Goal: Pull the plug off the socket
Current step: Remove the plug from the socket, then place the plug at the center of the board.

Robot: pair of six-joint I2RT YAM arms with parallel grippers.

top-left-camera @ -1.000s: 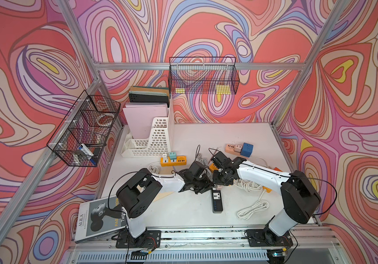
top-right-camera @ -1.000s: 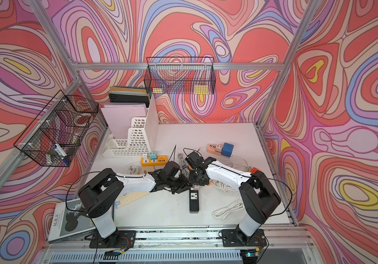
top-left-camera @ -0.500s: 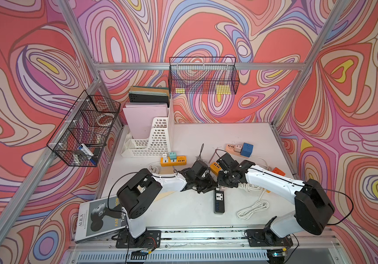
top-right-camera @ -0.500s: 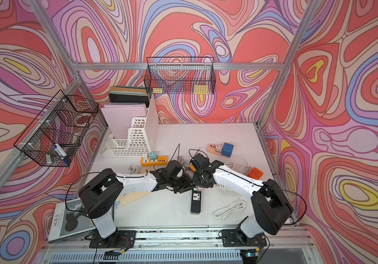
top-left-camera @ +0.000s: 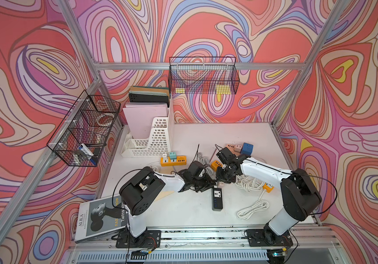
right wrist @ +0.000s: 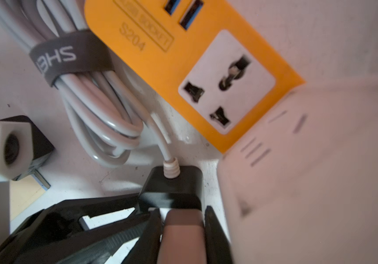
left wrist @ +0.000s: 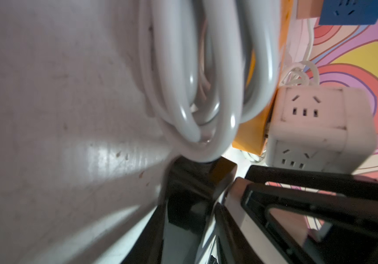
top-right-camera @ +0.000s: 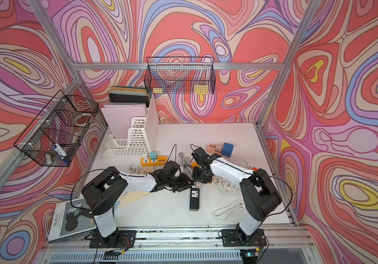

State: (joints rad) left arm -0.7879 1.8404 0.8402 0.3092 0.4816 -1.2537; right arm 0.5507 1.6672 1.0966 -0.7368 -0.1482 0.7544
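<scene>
Right arm (top-left-camera: 263, 170) shifted, pincer (top-left-camera: 221, 179) gripping plug (right wrist: 183, 235); white table (top-left-camera: 183, 214), swirled walls (top-left-camera: 206, 34).

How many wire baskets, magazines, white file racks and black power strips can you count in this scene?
Wire baskets: 2
Magazines: 1
White file racks: 1
Black power strips: 1
Total: 5

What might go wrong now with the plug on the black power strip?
1. The black power strip may rise with the pinkish plug unless the left gripper pins it; its hold is unclear.
2. The right gripper, shut on the plug, works close to the white cable bundle and orange socket strip and might drag them.
</scene>
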